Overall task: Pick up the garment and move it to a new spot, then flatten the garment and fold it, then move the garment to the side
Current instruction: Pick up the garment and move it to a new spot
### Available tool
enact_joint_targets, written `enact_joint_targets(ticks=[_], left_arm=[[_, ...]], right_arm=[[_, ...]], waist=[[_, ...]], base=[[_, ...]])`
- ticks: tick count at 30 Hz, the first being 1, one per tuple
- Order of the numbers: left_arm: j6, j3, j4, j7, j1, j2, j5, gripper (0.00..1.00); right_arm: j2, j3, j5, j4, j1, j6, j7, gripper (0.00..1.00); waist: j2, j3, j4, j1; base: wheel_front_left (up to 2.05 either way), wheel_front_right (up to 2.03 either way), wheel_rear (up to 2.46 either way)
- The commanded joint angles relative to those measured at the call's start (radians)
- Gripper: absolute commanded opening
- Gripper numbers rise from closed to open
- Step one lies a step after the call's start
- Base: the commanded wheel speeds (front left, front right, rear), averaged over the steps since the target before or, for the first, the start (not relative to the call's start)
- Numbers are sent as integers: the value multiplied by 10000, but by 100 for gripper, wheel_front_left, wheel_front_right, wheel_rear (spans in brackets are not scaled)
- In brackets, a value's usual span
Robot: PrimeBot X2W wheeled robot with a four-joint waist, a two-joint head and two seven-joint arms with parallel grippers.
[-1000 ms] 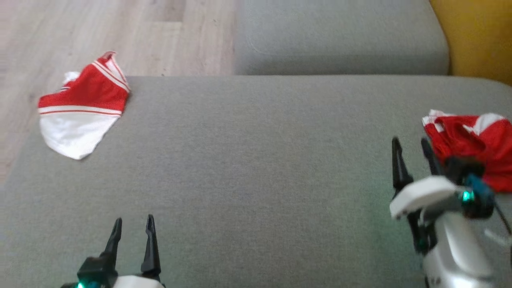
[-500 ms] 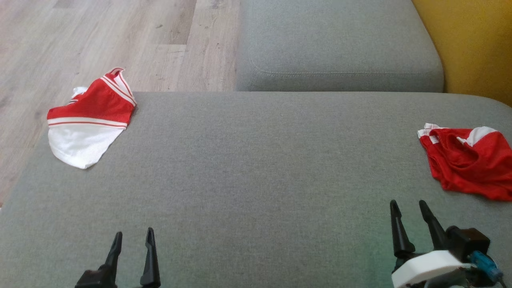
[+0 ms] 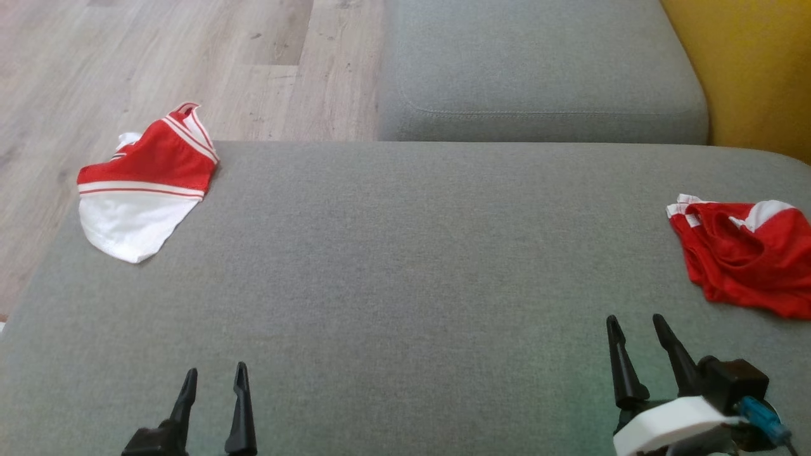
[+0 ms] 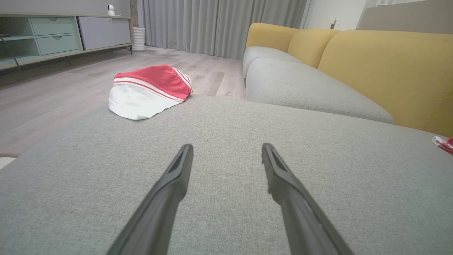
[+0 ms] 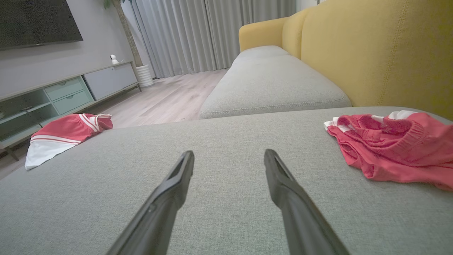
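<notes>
The grey sofa seat (image 3: pixel 405 253) sat slightly lower in the head view than a second before, which was the camera tilting rather than the seat moving. The real change was in the right arm. A second earlier it had been stretched out over the right side of the sofa seat with its fingers against the red shorts (image 3: pixel 747 259). By this moment it had drawn back to the near right of the seat, and nothing had come away with it.

The red shorts lay crumpled at the right edge of the sofa seat, waistband bunched and cloth in ridges. They were neither flattened nor folded. My reading is that the arm had just let go after setting them down, so the flattening and folding were still to come. A red-and-white garment (image 3: pixel 142 183) lay folded at the far left corner of the sofa seat, partly over its edge, in the same place as before.

The right tool (image 3: pixel 635 320) was parted to a moderate gap with bare grey fabric between its fingers. It held nothing and stood well apart from the shorts. The left tool (image 3: pixel 216 370) hung at the near left of the sofa seat, spread about as wide and also empty. The wrist views do not settle whether either one's fingertips touched the seat.
</notes>
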Motion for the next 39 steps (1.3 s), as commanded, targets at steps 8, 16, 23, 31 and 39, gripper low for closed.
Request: enact_joint_targets(ticks=[8, 16, 23, 31, 39], left_arm=[[65, 317, -341, 24, -635, 284, 32, 100], [199, 340, -649, 253, -855, 633, 227, 100], [486, 879, -1088, 141, -683, 959, 154, 100], [932, 1577, -1804, -116, -6, 905, 173, 100], [974, 1985, -2143, -177, 446, 918, 277, 100]], right_arm=[[-63, 280, 63, -414, -163, -7, -24, 100], [-63, 310, 267, -419, -271, -7, -193, 100], [-62, 1061, 412, -271, -872, -7, -262, 100], [-62, 2093, 348, 90, -1819, -7, -176, 100], [-62, 2571, 367, 406, -2144, -7, -205, 100]], waist=[[-1, -29, 560, -1], [-1, -112, 2536, -1], [-1, 358, 3839, -1], [-1, 808, 4146, -1], [-1, 850, 4177, -1]], base=[[0, 0, 0], [0, 0, 0], [0, 0, 0], [0, 0, 0], [0, 0, 0]])
